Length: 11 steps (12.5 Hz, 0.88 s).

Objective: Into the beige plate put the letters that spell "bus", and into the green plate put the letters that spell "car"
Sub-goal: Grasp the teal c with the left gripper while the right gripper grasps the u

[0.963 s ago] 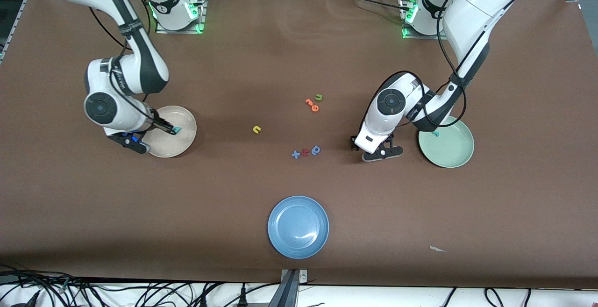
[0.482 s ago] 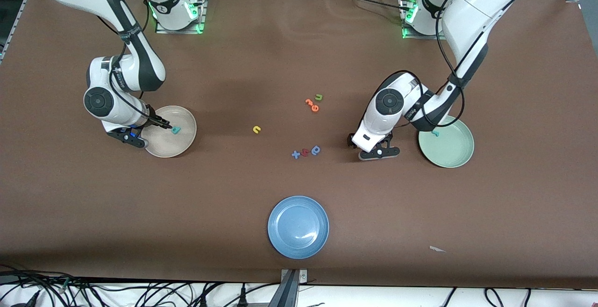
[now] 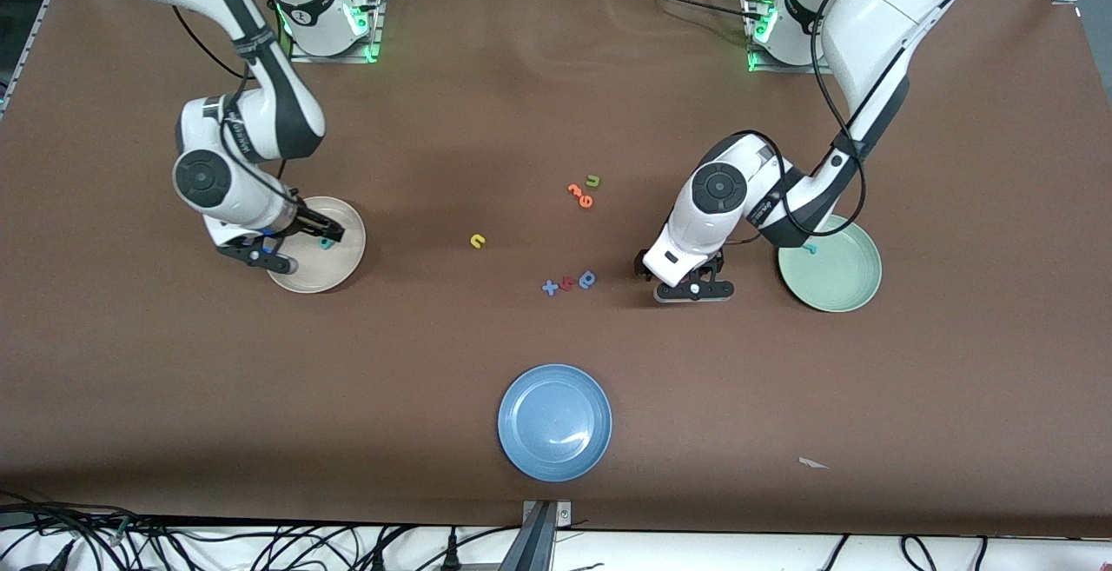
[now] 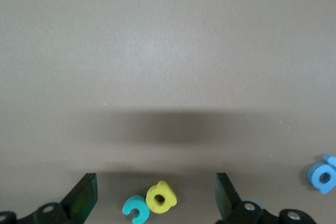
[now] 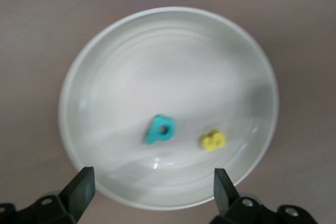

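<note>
The beige plate (image 3: 344, 265) lies at the right arm's end of the table. In the right wrist view the beige plate (image 5: 157, 61) holds a teal "b" (image 5: 160, 129) and a yellow "s" (image 5: 213, 140). My right gripper (image 3: 323, 230) hovers open over that plate, holding nothing. The green plate (image 3: 841, 282) holds a teal "r" (image 3: 810, 248). Beside it, my left gripper (image 4: 155, 200) stands open low over the table, its fingers (image 4: 84, 199) either side of a teal "c" (image 4: 135, 209) and a yellow "a" (image 4: 160, 197). A yellow "u" (image 3: 477, 241) lies mid-table.
A green "u" (image 3: 592, 180) and orange letters (image 3: 579, 195) lie farther from the front camera than the yellow "u". A blue "x" (image 3: 550, 287), a red letter and a blue "a" (image 3: 587, 278) lie near the left gripper. A blue plate (image 3: 554, 421) sits near the front edge.
My right gripper opened, let the teal "b" drop into the beige plate and shifted slightly. My left gripper shifted away from the green plate toward the blue letters and opened wider.
</note>
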Motion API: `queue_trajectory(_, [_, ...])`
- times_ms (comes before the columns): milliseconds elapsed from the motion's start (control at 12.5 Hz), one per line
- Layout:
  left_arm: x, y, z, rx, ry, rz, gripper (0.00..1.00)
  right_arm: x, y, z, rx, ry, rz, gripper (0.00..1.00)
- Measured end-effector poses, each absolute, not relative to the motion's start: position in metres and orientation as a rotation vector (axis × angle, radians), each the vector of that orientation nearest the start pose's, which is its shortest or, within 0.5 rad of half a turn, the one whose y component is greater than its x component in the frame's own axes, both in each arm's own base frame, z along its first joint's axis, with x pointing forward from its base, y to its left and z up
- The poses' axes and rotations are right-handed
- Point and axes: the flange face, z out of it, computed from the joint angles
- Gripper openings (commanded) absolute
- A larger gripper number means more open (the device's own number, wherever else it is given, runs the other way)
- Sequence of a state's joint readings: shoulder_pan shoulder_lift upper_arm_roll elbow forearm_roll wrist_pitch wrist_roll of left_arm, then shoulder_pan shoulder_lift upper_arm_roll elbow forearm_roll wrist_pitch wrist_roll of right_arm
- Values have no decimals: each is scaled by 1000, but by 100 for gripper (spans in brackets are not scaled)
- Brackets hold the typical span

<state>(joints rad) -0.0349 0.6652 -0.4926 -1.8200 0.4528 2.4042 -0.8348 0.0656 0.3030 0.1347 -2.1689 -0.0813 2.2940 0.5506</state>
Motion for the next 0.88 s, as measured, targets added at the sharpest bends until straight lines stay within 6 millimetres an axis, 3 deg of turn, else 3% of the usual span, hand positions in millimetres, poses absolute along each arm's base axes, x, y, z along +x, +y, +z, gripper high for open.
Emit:
queue_trajectory(241, [576, -306, 195, -3104, -111, 62, 100, 528, 175, 256, -3135, 492, 184, 99])
queue_trajectory(401, [567, -311, 201, -3044, -96, 180, 100, 527, 209, 260, -3082, 649, 150, 98])
queue_trajectory(642, [570, -318, 228, -2997, -42, 241, 99, 525, 261, 241, -2991, 875, 141, 79])
queue_trajectory(883, [577, -311, 238, -2998, -24, 235, 99, 526, 325, 220, -2909, 1019, 155, 66])
